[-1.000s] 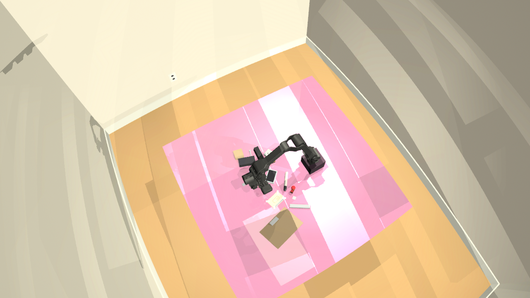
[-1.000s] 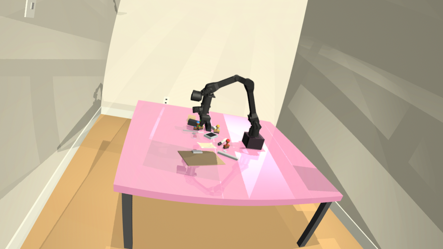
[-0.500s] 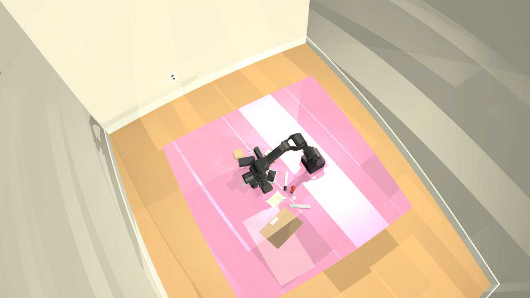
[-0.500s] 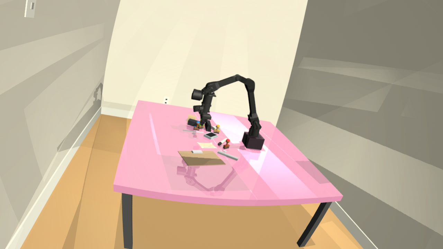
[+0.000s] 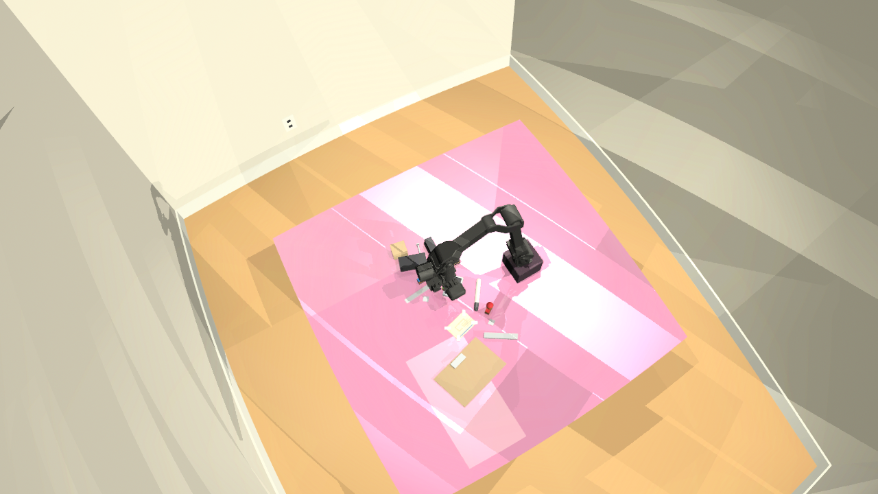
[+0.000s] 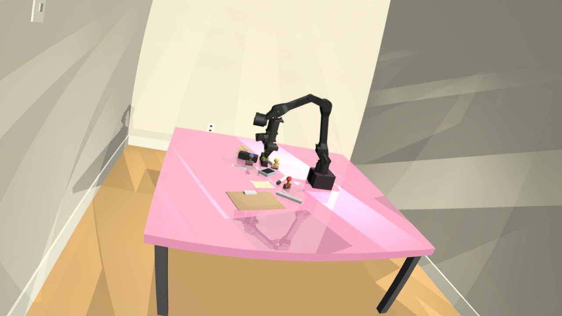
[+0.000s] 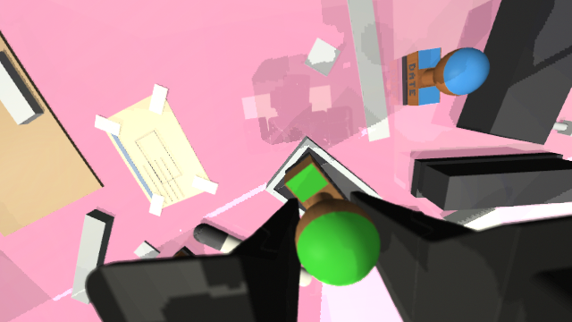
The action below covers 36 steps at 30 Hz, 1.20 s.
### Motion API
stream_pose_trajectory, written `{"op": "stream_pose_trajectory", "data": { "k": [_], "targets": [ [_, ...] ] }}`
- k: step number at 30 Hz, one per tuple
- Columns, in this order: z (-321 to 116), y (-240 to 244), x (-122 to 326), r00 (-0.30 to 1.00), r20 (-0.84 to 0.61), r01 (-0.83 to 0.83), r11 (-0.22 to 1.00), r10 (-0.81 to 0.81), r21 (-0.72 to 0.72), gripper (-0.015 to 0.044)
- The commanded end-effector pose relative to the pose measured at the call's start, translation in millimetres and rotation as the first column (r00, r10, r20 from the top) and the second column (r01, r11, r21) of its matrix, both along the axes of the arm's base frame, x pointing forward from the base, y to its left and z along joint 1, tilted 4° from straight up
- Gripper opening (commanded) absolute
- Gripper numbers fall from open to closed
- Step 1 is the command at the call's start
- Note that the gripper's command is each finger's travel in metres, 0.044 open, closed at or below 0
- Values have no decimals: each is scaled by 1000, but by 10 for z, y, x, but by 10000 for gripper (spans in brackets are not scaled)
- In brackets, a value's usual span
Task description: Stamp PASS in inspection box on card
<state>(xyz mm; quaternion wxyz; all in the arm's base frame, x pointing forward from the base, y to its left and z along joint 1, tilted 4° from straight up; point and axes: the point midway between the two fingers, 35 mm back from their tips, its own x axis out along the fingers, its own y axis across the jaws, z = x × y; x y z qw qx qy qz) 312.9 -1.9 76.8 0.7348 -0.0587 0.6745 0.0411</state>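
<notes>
My gripper [image 7: 323,203] [image 6: 264,157] is shut on a stamp with a green knob [image 7: 338,248], held by its stem below the knob. Its lettering is not readable. In the wrist view its wooden head overlaps the ink pad [image 7: 343,180] [image 6: 267,171], a dark pad in a pale frame. In the exterior view the stamp shows above and behind the pad; the exact gap is unclear. The cream card [image 7: 139,120] [image 5: 454,325] [image 6: 262,184] is taped at its corners. Its outlined inspection box [image 7: 145,136] shows no visible print.
A blue DATE stamp [image 7: 466,72] [image 6: 250,157], a yellow stamp [image 6: 276,161] and a red stamp [image 5: 489,305] [image 6: 288,181] stand around. A marker [image 5: 477,291], bars [image 5: 500,335] [image 7: 371,67], dark blocks [image 7: 514,96] [image 7: 492,185] and a clipboard [image 5: 479,374] [image 6: 259,202] lie nearby.
</notes>
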Motion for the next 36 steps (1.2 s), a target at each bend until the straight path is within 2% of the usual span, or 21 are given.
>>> {"op": "stream_pose_trajectory", "data": {
  "k": [1, 7, 36],
  "targets": [
    [-7, -73, -140, 1000, 5, -3, 1000, 3, 2, 0],
    [-41, -157, -321, 1000, 4, -3, 1000, 3, 2, 0],
    [-223, -158, -293, 1000, 4, -2, 1000, 2, 1, 0]
  ]
}}
